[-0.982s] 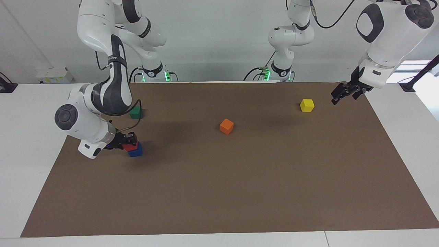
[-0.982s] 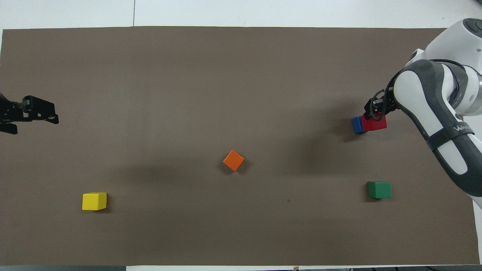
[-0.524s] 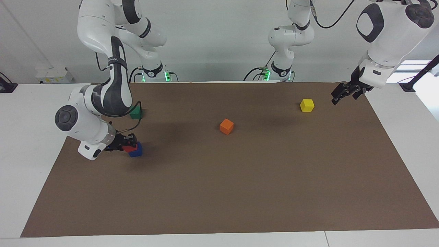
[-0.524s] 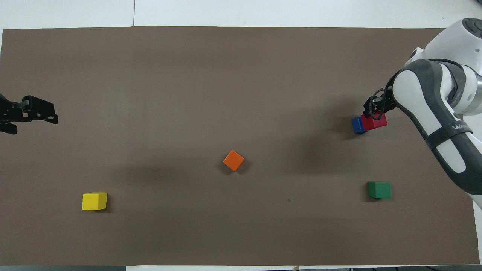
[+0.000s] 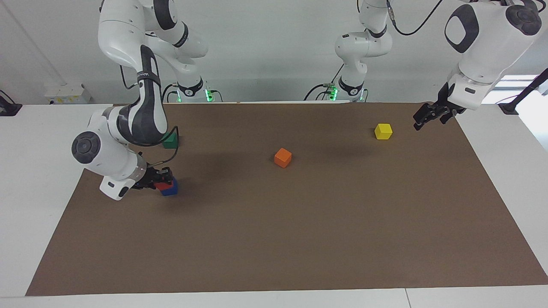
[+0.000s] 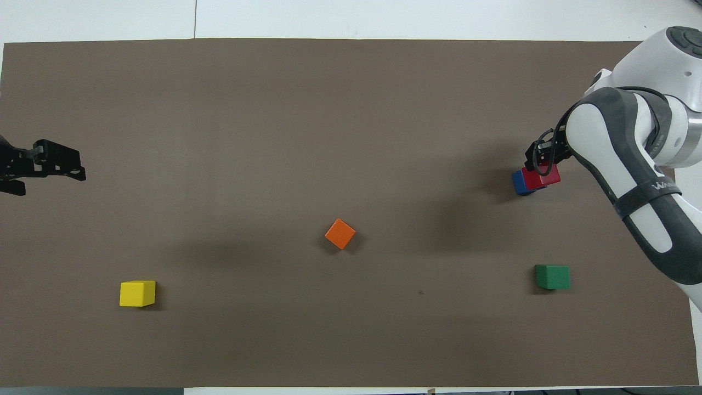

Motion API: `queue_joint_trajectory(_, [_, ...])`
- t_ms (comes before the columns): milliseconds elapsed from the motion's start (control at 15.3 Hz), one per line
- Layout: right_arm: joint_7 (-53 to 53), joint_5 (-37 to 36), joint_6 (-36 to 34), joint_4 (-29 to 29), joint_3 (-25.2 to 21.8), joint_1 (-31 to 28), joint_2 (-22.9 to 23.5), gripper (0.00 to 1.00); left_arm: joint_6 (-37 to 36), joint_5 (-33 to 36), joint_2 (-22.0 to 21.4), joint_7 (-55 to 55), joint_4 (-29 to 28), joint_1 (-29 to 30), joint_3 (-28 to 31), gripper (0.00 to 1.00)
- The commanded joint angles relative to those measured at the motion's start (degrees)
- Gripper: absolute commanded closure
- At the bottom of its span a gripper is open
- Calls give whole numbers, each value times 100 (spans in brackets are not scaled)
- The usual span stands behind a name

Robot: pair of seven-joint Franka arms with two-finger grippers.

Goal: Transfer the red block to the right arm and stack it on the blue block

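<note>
The small bright red cube (image 5: 162, 185) is sitting on top of the small deep blue cube (image 5: 170, 189) at the right arm's end of the brown mat (image 5: 299, 222) covering the desk, overhanging it slightly. The right end effector (image 5: 157, 179) is clamping the red cube between its closed fingers. The dark green cube (image 5: 170, 140) is lying nearer to the robots than the stack. The left end effector (image 5: 424, 117) is hanging with fingers spread, empty, over the middle of the mat's left edge in the overhead view, its arm waiting.

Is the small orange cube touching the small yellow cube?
No, in the overhead view the small orange cube sits mid-mat, well apart from the small yellow cube toward the left arm's end.
</note>
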Motion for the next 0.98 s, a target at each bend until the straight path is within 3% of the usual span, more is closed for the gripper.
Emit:
queue_joint_trajectory(0, [174,0,111,14,34,29,99,100,-61,-61,-96,-61,-66,-63,74,0])
queue_joint_trajectory(917, [103,-18,102,-12,34,-86,108,100,-61,-61,-96,-70,-58,-54,74,0])
